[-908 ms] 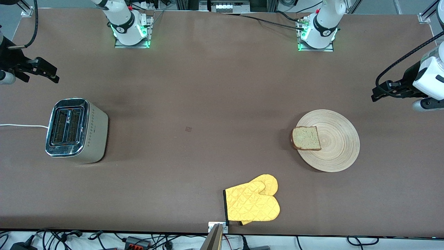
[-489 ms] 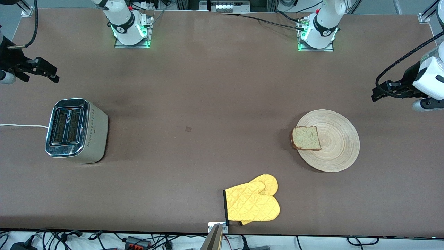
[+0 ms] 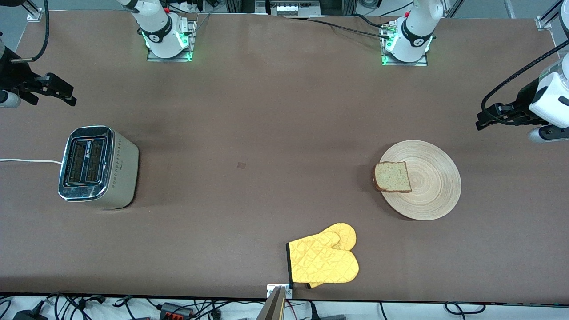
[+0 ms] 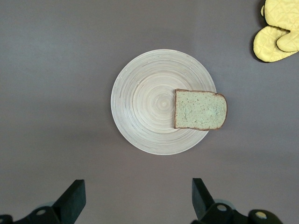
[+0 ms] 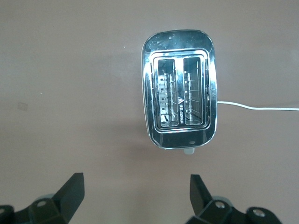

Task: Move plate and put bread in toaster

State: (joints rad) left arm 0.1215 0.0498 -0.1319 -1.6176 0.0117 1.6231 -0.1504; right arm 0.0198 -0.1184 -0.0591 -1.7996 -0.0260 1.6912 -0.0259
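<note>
The round light-wood plate (image 3: 424,182) lies toward the left arm's end of the table; it also shows in the left wrist view (image 4: 149,107). The brown bread slice (image 3: 392,177) lies flat on the plate's rim, overhanging it toward the table's middle, and shows in the left wrist view (image 4: 200,109). The chrome two-slot toaster (image 3: 95,165) stands at the right arm's end with both slots empty (image 5: 180,91). My left gripper (image 3: 484,120) (image 4: 138,200) is open and empty, up in the air beside the plate. My right gripper (image 3: 62,95) (image 5: 135,196) is open and empty, up in the air near the toaster.
A pair of yellow oven mitts (image 3: 323,260) lies near the table's front edge, nearer to the front camera than the plate. The toaster's white cord (image 3: 26,161) runs off toward the table's end. The arm bases (image 3: 166,40) stand along the table's back edge.
</note>
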